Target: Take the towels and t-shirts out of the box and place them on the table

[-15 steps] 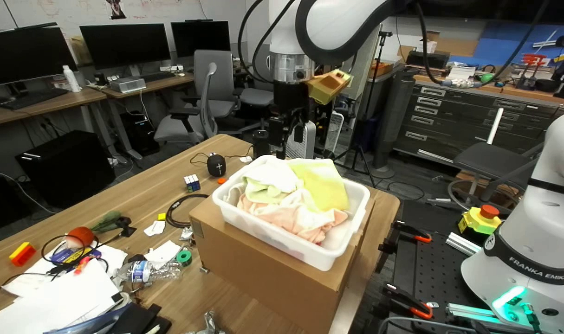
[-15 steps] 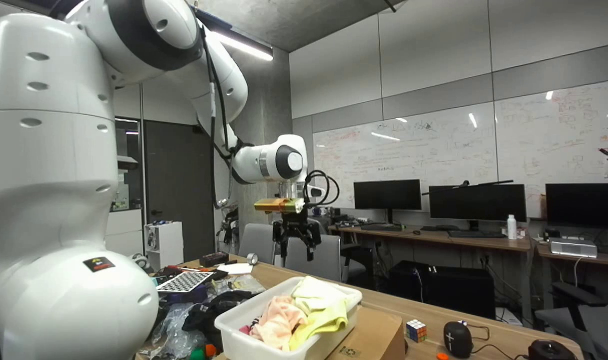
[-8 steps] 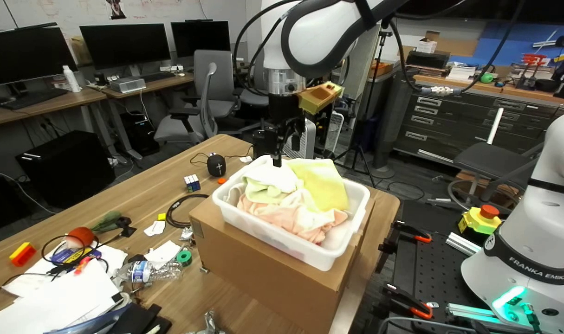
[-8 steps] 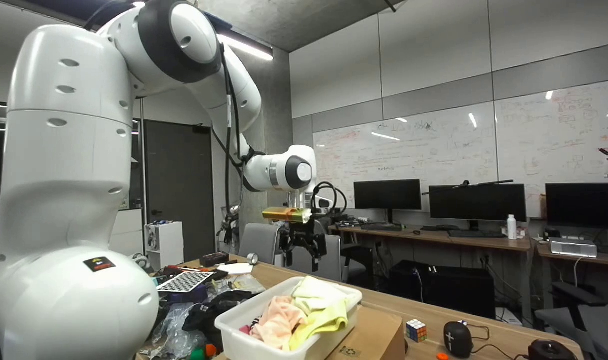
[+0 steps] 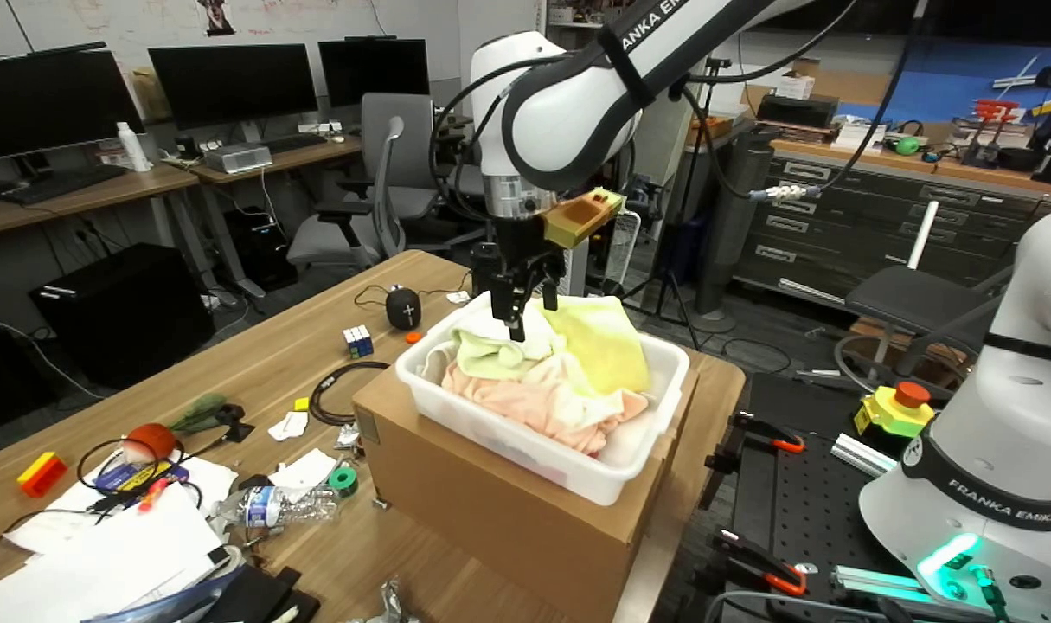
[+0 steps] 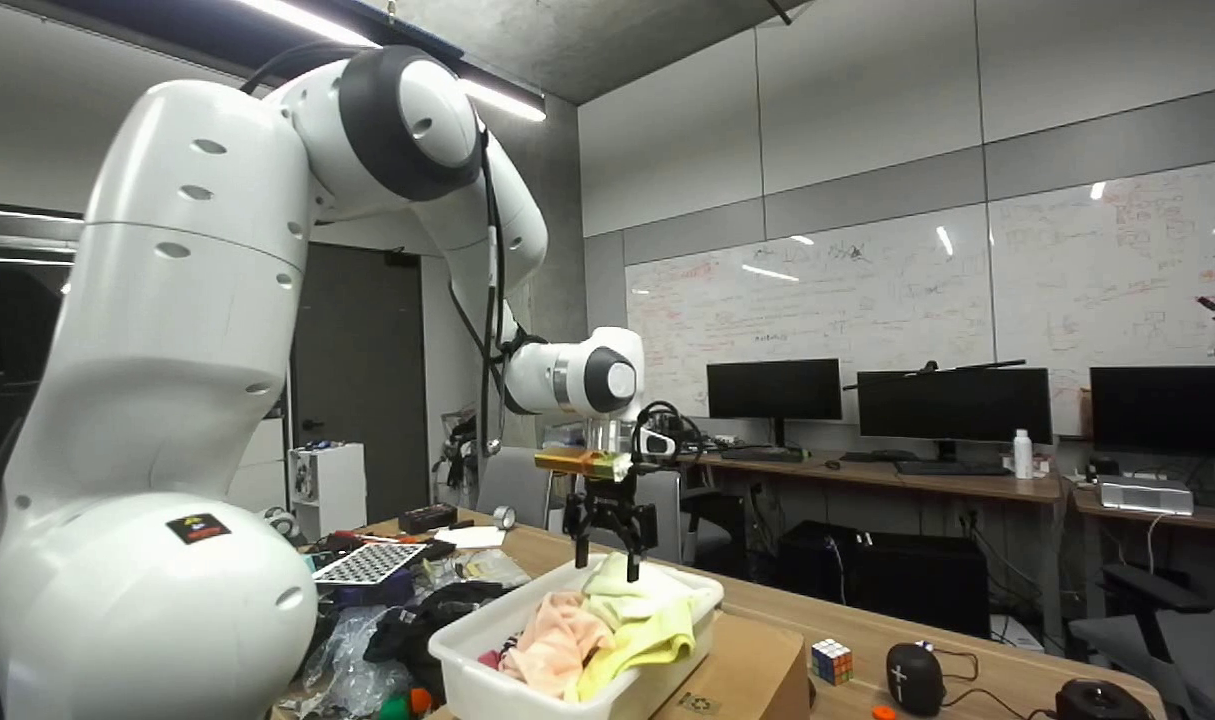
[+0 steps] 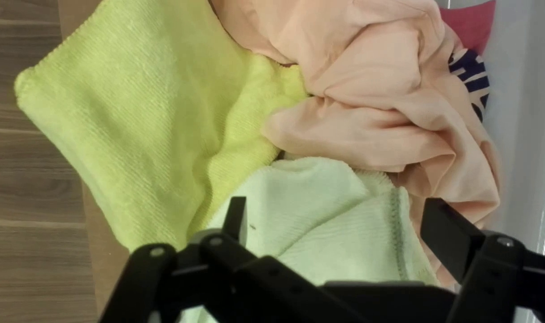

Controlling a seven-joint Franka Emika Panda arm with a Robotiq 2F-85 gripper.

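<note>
With its empty jaws spread wide, the tool [image 6: 607, 564] points down over the pale towel [image 7: 321, 229], contact unclear; yellow towel [image 7: 151, 116] and peach cloth [image 7: 366, 89] share the white bin [image 5: 512, 439]. The arm [image 6: 202, 290] arches, elbow [image 6: 417, 120] high.

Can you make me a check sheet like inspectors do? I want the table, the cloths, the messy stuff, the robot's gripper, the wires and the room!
Surface: wooden table, with a cardboard box on it.
Job's things: pale cloth, yellow cloth, peach cloth and a peeking pink piece, in the white bin on the cardboard box.
Clutter: puzzle cube, black speaker, plastic bottle, papers.
Gripper: open, above the pale cloth; touching or not, can't tell.
In its grip: nothing seen.
Cables: black cable curled on the table; arm cable with a pale connector.
Surroundings: black monitors, grey chair, whiteboard with writing.
</note>
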